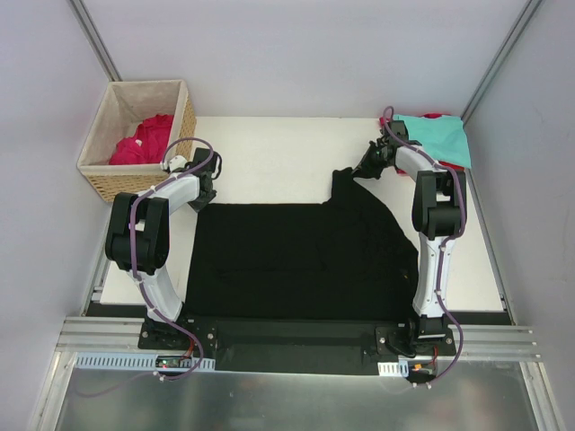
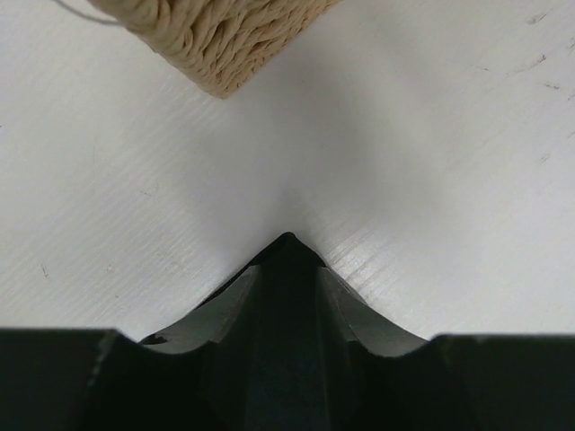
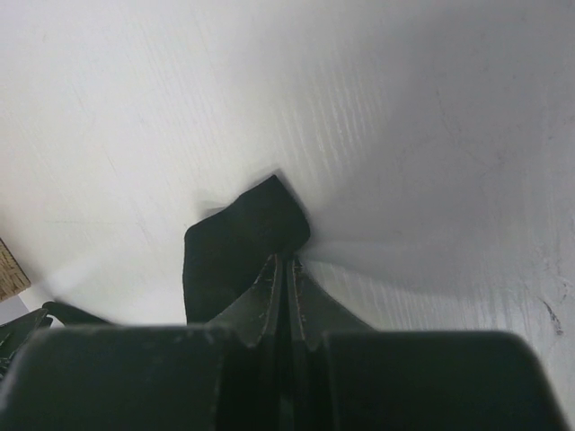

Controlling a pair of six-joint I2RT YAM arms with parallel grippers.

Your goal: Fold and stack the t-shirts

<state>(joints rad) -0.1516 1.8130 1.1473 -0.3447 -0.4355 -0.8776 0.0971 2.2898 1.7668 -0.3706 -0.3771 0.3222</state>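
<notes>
A large black t-shirt (image 1: pixel 296 260) lies spread flat on the white table (image 1: pixel 269 148). My left gripper (image 1: pixel 208 187) is at the shirt's far left corner, beside the basket. In the left wrist view the left gripper (image 2: pixel 288 268) has black cloth (image 2: pixel 287 247) filling the gap between its fingers and poking past the tips. My right gripper (image 1: pixel 367 166) is at the shirt's far right corner. In the right wrist view the right gripper (image 3: pixel 286 260) is shut on a flap of the black cloth (image 3: pixel 238 247).
A wicker basket (image 1: pixel 187 112) with beige lining stands at the far left and holds crimson-pink shirts (image 1: pixel 144 139); its corner (image 2: pixel 216 36) shows just ahead of the left gripper. A teal shirt (image 1: pixel 440 136) lies over a red one (image 1: pixel 436 115) at the far right corner.
</notes>
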